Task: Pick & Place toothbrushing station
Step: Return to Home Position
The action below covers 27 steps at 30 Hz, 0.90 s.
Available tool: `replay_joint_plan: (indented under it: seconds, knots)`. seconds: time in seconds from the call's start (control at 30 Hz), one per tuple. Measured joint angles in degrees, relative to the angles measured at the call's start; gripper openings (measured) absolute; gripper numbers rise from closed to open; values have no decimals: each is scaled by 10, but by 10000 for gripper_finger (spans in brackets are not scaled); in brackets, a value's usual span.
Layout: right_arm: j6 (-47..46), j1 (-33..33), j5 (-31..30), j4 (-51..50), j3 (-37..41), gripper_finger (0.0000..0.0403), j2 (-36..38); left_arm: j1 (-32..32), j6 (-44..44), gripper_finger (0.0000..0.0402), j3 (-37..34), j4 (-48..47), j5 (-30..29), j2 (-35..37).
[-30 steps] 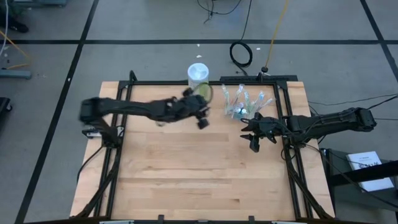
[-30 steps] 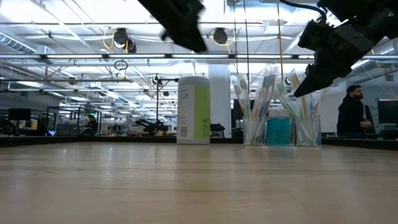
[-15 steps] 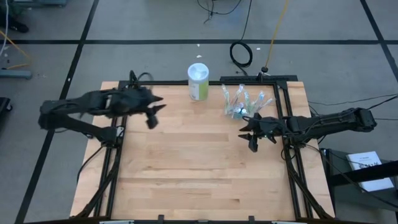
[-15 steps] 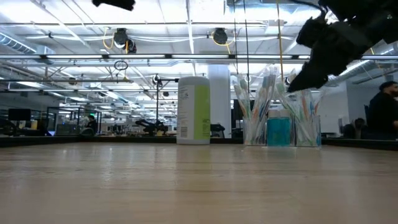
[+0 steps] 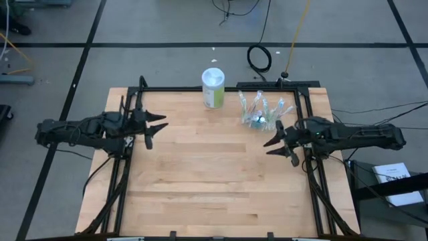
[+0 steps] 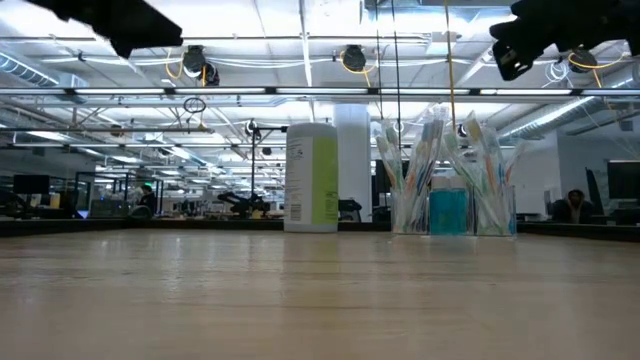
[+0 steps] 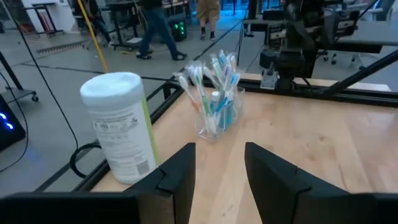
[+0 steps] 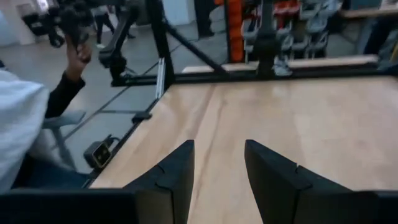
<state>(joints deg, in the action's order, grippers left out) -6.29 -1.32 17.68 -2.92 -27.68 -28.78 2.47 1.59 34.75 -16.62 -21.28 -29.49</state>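
The toothbrushing station (image 5: pixel 259 114) is a clear cup that stands on its base near the table's far right corner. It is packed with slim toothbrushes and teal tubes (image 6: pixel 450 190), and it also shows in the left wrist view (image 7: pixel 214 102). My left gripper (image 5: pixel 155 127) hovers open over the table's left edge, pointing across toward the station, well short of it. My right gripper (image 5: pixel 275 144) hovers open near the right edge, just nearer than the cup and pointing left. Nothing is between either pair of fingers (image 7: pixel 221 180) (image 8: pixel 221 180).
A white-and-green canister (image 5: pixel 213 87) stands at the far edge, left of the cup. A black frame (image 5: pixel 304 107) rims the table. The wooden middle (image 5: pixel 214 174) lies bare. A person's sleeve (image 8: pixel 18 124) and raised hand show beyond the table's near side.
My left gripper has drawn back from beside the canister toward the table's left edge, staying open and high. My right gripper has risen, turned at the wrist and shifted slightly toward the right edge. The cup and the canister have not moved.
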Motion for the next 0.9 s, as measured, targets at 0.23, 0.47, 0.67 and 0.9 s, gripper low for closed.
replay_joint_plan:
  seconds: [0.23, 0.47, 0.67, 0.9]
  knots:
    - [-3, 0, -57, -60, 0, 132, 69, 7, 6, 145, -58, 14, 0, 63]
    - [-4, 0, -56, -42, 54, 132, 149, 18, 13, 145, -88, 9, 3, 118]
    - [-5, 0, -55, -39, 91, 132, 223, 22, 12, 145, -110, 11, -2, 148]
    - [-16, 0, -54, -49, 132, 132, 287, 21, 27, 145, -174, 83, -9, 166]
